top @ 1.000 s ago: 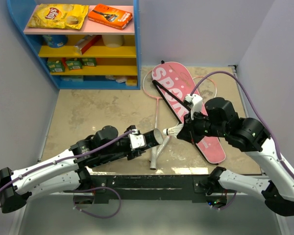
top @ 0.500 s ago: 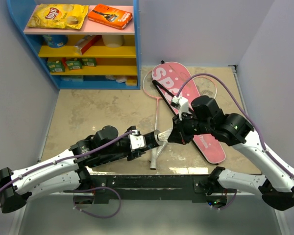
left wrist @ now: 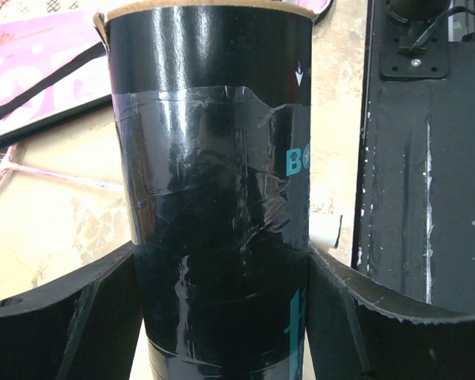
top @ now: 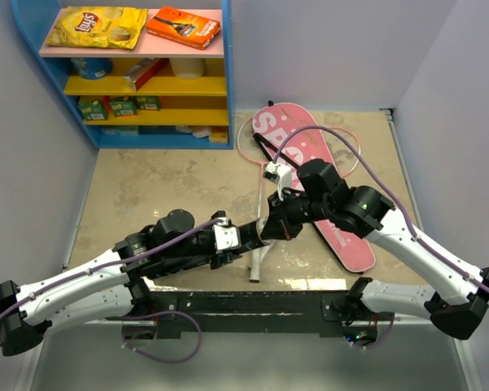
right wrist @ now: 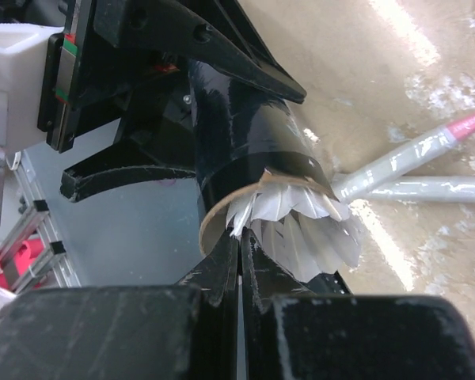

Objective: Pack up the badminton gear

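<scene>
My left gripper (top: 243,235) holds the long black tube (top: 258,230), which fills the left wrist view (left wrist: 214,198) between the fingers (left wrist: 55,324). My right gripper (right wrist: 240,253) is shut on the feather edge of a white shuttlecock (right wrist: 301,222), whose skirt sits at the tube's open mouth (right wrist: 245,134). In the top view the right gripper (top: 275,221) meets the tube's end. The pink "SPORT" bag (top: 342,240) lies behind on two pink-and-white rackets (top: 261,167), whose handles (right wrist: 412,154) lie on the table. No other shuttlecocks show.
A blue shelf unit (top: 228,73) with snack packets (top: 98,26) and an orange box (top: 183,26) stands at the back left. A black base plate (top: 253,301) runs along the near edge. Walls close in on both sides.
My right arm has moved left with the shuttlecock, from a gap away to the tube's mouth. The left arm and tube have stayed put.
</scene>
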`<state>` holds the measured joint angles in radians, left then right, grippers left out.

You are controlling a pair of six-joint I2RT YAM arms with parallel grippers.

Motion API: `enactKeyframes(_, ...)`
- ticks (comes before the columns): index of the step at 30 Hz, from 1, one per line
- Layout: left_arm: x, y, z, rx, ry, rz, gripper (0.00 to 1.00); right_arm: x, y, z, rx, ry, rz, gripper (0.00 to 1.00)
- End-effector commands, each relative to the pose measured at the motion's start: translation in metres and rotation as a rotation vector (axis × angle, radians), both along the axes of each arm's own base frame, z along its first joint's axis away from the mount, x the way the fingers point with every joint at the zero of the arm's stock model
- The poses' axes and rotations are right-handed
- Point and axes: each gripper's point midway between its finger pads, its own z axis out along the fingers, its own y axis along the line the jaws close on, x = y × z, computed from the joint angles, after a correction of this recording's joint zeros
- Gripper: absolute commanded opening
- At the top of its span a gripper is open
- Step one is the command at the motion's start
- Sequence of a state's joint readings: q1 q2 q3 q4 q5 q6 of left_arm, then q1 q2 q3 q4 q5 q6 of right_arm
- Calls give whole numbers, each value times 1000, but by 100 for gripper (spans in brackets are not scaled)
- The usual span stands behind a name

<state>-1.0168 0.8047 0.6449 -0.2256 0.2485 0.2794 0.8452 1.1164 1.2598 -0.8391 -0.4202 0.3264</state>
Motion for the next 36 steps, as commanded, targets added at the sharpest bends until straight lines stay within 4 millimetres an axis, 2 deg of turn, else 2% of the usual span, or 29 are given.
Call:
enactKeyframes(1, -12, -15, 34, -126, -37, -95, 0, 4, 23, 4, 88, -5, 32, 0)
enactKeyframes(5, -13, -16, 38, -137, -37, -103, 0, 2, 36, 0, 124, 16, 53, 0)
enactKeyframes(12, -16, -13, 51, -185, -65, -106, 0, 0, 49, -29, 174, 82, 44, 0)
enactKeyframes(14, -17, -13, 54, -195, -72, -113, 0, 1, 58, -22, 240, 86, 38, 0)
enactKeyframes(15, -18, -13, 55, -199, -75, -115, 0, -1, 59, -28, 245, 97, 34, 0)
enactKeyframes(16, -18, -13, 57, -205, -78, -116, 0, 2, 62, -25, 272, 94, 24, 0)
enactKeyframes(17, -18, -13, 56, -205, -76, -119, 0, 0, 63, -31, 267, 102, 20, 0)
enactKeyframes(22, -18, -13, 57, -210, -76, -117, 0, 1, 60, -33, 253, 102, -2, 0)
enactKeyframes(24, -18, -12, 59, -215, -82, -114, 0, 6, 58, -27, 245, 74, -29, 13)
enactKeyframes(25, -18, -12, 59, -214, -82, -113, 0, 6, 53, -30, 216, 73, -40, 20)
enactKeyframes(26, -18, -12, 59, -214, -85, -110, 0, 8, 50, -21, 223, 52, -52, 29)
enactKeyframes(27, -17, -11, 59, -216, -85, -108, 0, 10, 47, -20, 217, 40, -69, 33)
enactKeyframes(34, -15, -13, 54, -199, -72, -100, 0, 27, 20, -13, 123, -43, -216, 52)
enactKeyframes(36, -15, -13, 53, -197, -70, -101, 0, 29, 15, -2, 128, -69, -236, 55)
